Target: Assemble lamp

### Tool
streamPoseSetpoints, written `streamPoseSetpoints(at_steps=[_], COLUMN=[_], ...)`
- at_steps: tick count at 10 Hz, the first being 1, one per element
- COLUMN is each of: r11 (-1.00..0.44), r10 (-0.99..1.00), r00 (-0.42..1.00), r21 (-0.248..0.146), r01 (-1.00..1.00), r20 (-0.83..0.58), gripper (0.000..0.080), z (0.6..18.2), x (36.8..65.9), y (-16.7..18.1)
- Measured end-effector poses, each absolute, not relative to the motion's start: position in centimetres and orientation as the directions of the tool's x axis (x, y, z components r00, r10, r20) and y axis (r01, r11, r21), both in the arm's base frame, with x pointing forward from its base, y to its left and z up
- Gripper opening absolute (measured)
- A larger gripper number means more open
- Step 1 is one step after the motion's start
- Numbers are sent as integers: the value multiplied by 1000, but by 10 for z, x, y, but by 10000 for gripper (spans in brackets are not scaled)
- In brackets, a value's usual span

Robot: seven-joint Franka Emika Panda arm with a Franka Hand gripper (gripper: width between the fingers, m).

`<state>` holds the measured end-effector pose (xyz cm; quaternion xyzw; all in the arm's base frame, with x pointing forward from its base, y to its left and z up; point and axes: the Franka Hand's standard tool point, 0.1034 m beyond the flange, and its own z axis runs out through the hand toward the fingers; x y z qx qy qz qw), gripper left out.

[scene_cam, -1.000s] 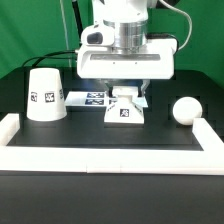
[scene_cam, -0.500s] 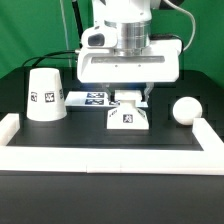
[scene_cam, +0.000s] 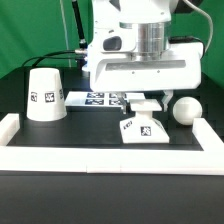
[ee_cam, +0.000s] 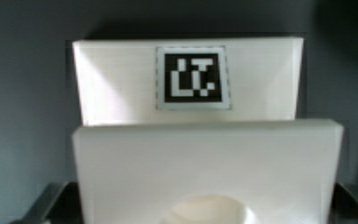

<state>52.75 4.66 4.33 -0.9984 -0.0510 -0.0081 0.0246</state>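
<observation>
Firstly, exterior view: the pincer (scene_cam: 138, 103) appears clamped on the upper edge of the base (scene_cam: 143, 129). The base hangs tilted directly beneath it, low edge at the table (scene_cam: 100, 138). The bulb (scene_cam: 185, 110) lies near the pincer on the exterior view's right, the shade (scene_cam: 45, 94) well apart on the opposite side. Wrist view: the base (ee_cam: 185, 140) spans the jaws, its tag (ee_cam: 190, 77) facing the camera.
</observation>
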Motion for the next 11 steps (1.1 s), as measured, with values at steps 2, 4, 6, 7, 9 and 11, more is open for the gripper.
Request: streamPoseSetpoints(at_steps=[2, 4, 6, 7, 9, 11], r11=[-994, -994, -997, -997, -997, -997], r10=[95, 95, 54, 50, 41, 30], r00=[995, 995, 998, 998, 998, 997], r21=[-49, -49, -51, -53, -58, -62], r01=[96, 96, 54, 52, 43, 34], r20=[19, 19, 19, 25, 45, 65], gripper=[537, 537, 537, 537, 537, 537], z=[43, 43, 43, 44, 44, 44], x=[527, 527, 530, 540, 558, 572], y=[47, 47, 56, 65, 79, 93])
